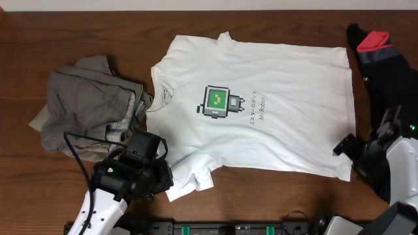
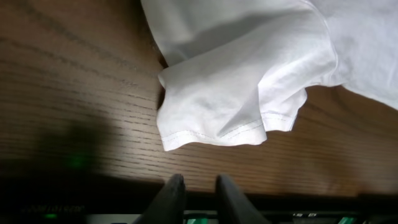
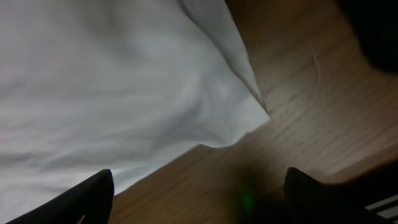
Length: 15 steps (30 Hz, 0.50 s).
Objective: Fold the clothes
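The white T-shirt [image 1: 274, 72] lies spread flat in the middle of the table, with its green pixel-computer print [image 1: 219, 101] facing up. My left gripper [image 1: 166, 175] is by the shirt's near-left sleeve. In the left wrist view its fingers [image 2: 198, 182] are nearly together and empty, and the rumpled sleeve [image 2: 230, 93] lies just ahead of them. My right gripper [image 1: 349, 160] is at the shirt's near-right hem corner. In the right wrist view it [image 3: 196, 186] is wide open and empty over bare wood, and the hem corner [image 3: 236, 118] lies just ahead.
A pile of grey-khaki pieces [image 1: 85, 98] lies at the left, touching the shirt's collar side. A black-and-red piece [image 1: 385, 65] lies at the far right, just behind my right arm. The table's front edge runs beneath both arms.
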### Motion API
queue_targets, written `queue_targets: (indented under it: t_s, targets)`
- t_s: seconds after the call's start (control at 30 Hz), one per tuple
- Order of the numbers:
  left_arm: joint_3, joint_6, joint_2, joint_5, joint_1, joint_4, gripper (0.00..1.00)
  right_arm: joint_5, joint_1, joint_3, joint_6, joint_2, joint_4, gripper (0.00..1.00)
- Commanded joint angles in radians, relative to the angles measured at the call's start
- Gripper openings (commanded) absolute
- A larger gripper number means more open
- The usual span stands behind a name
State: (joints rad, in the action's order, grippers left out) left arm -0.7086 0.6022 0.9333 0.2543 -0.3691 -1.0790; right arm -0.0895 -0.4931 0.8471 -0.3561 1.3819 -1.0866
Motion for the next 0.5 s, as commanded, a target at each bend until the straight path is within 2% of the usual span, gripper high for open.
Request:
queue_targets:
  t_s: [0.0, 0.07, 0.23, 0.37, 0.47]
  targets:
    - [-0.011, -0.023, 0.000, -0.020, 0.005, 0.004, 0.21, -0.004, -0.028, -0.057, -0.033, 0.010, 0.026, 0.88]
    - [-0.011, -0.023, 0.000, -0.019, 0.005, 0.016, 0.22, 0.000, -0.040, -0.095, -0.033, 0.010, 0.064, 0.93]
    - [-0.011, -0.024, 0.000, -0.019, 0.005, 0.037, 0.25, 0.001, -0.068, -0.195, -0.091, 0.010, 0.201, 0.93]
    - [-0.011, -0.075, 0.000, -0.002, 0.005, 0.042, 0.25, -0.014, -0.080, -0.253, -0.128, 0.011, 0.300, 0.81]
    - [-0.011, -0.119, 0.000, -0.001, 0.005, 0.041, 0.26, -0.031, -0.080, -0.272, -0.145, 0.011, 0.351, 0.64]
